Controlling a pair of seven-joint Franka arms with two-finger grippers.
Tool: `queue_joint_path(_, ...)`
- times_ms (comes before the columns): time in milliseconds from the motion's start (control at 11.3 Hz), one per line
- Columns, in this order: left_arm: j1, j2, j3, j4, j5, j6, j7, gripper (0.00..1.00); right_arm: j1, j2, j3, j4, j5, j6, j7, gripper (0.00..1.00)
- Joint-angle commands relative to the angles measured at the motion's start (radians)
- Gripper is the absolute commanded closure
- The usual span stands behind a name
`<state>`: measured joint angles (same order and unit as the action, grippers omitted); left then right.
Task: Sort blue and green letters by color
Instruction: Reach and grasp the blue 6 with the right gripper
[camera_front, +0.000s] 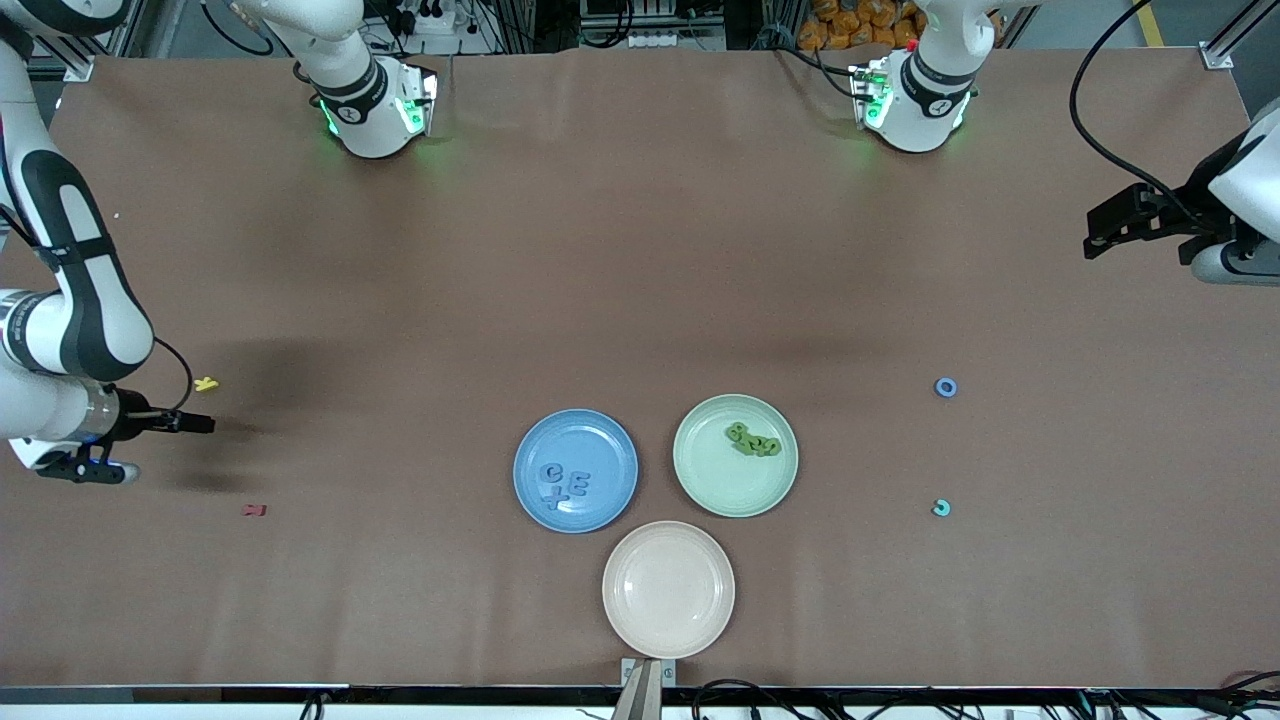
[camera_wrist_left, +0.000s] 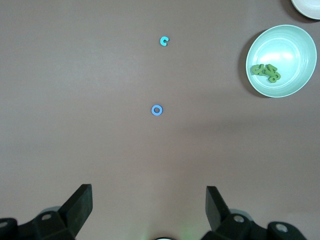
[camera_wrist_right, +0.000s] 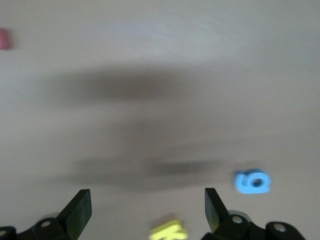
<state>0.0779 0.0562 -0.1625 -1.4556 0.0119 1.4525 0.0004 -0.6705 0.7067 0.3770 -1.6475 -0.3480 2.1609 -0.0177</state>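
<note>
A blue plate (camera_front: 600, 440) carries blue letters (camera_front: 565, 483). Beside it, a pale green plate (camera_front: 720, 490) holds a pile of green letters (camera_front: 753, 440), also seen in the left wrist view (camera_wrist_left: 266, 72). Toward the left arm's end lie a loose blue O (camera_front: 946, 387) (camera_wrist_left: 157, 110) and, nearer the front camera, a turquoise C (camera_front: 941, 508) (camera_wrist_left: 164, 41). My left gripper (camera_front: 1098, 238) (camera_wrist_left: 149, 205) hangs open and empty, away from both. My right gripper (camera_front: 200, 424) (camera_wrist_right: 147, 210) is open low over the right arm's end, with a blue digit (camera_wrist_right: 252, 181) just outside one finger.
An empty beige plate (camera_front: 668, 588) sits nearest the front camera, close to the table edge. A yellow K (camera_front: 206, 383) (camera_wrist_right: 167, 231) lies by the right gripper. A small dark red letter (camera_front: 254, 510) lies nearer the front camera than that gripper.
</note>
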Motion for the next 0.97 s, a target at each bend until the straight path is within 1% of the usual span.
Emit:
queue_joint_path(0,0.008,0.007,0.004,-0.003,-0.023,0.022,0.026,0.0,-0.118,-0.038,0.014,-0.086,-0.054,0.082,-0.076,0.0)
queue_joint_path(177,0.01,0.013,0.004,-0.003,-0.023,0.034,0.026,0.0,-0.168,-0.038,0.014,-0.086,-0.066,0.091,-0.111,0.0)
queue_joint_path(266,0.011,0.017,0.004,-0.003,-0.026,0.037,0.026,0.0,-0.185,-0.038,0.014,-0.109,-0.072,0.134,-0.111,0.0)
queue_joint_path(443,0.006,0.021,0.004,-0.005,-0.023,0.039,0.026,0.0,-0.207,-0.042,0.014,-0.187,-0.074,0.262,-0.101,0.0)
queue_joint_path(886,0.005,0.022,0.004,-0.006,-0.023,0.046,0.024,0.0,-0.205,-0.035,0.014,-0.187,-0.089,0.292,-0.093,0.0)
